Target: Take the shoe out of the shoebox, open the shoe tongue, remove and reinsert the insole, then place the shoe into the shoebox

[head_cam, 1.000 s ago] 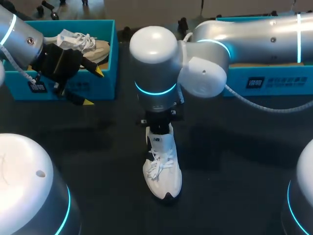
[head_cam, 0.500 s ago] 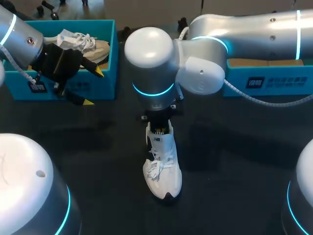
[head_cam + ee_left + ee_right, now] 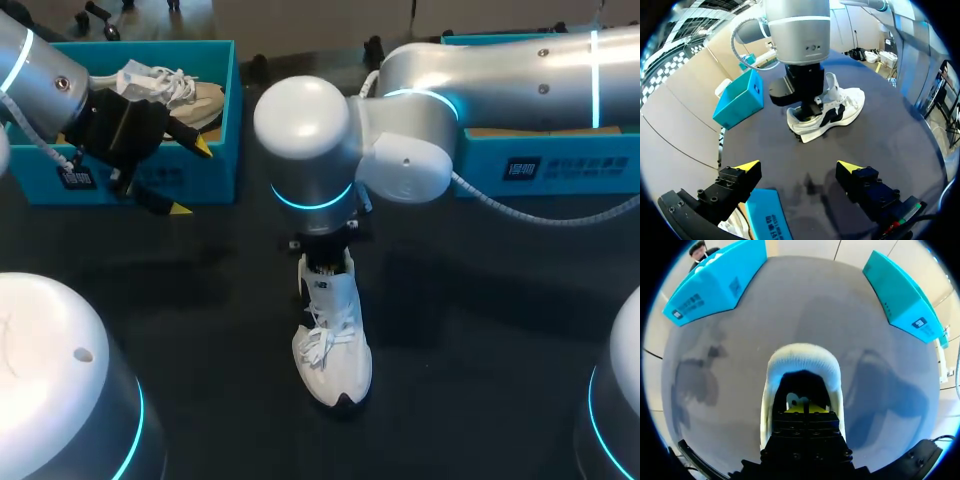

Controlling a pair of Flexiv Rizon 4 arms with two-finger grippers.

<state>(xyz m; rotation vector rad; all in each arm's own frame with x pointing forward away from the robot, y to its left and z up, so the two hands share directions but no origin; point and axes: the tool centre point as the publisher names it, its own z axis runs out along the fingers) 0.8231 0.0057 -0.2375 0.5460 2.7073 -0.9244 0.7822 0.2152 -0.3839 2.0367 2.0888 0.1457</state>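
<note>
A white sneaker [image 3: 332, 350] stands on the dark table, toe towards the near edge. My right arm comes in over it, and the right gripper [image 3: 805, 410] is pushed down into the shoe's opening [image 3: 803, 359], yellow tips pressed together and shut. A small white piece shows just ahead of the tips; whether they pinch it is hidden. In the left wrist view the sneaker [image 3: 842, 106] lies ahead of my left gripper [image 3: 799, 166], which hangs open and holds nothing. In the head view the left gripper [image 3: 190, 177] is in front of the left teal shoebox [image 3: 205, 172].
A second, beige-soled shoe [image 3: 178, 88] lies in the left teal shoebox. Another teal box [image 3: 560, 165] stands at the back right, under my right arm. Both boxes, left [image 3: 715, 282] and right [image 3: 902, 292], show beyond the sneaker in the right wrist view.
The right arm's wrist and elbow have shifted slightly to the left above the sneaker. The sneaker and the left arm have kept their places.
</note>
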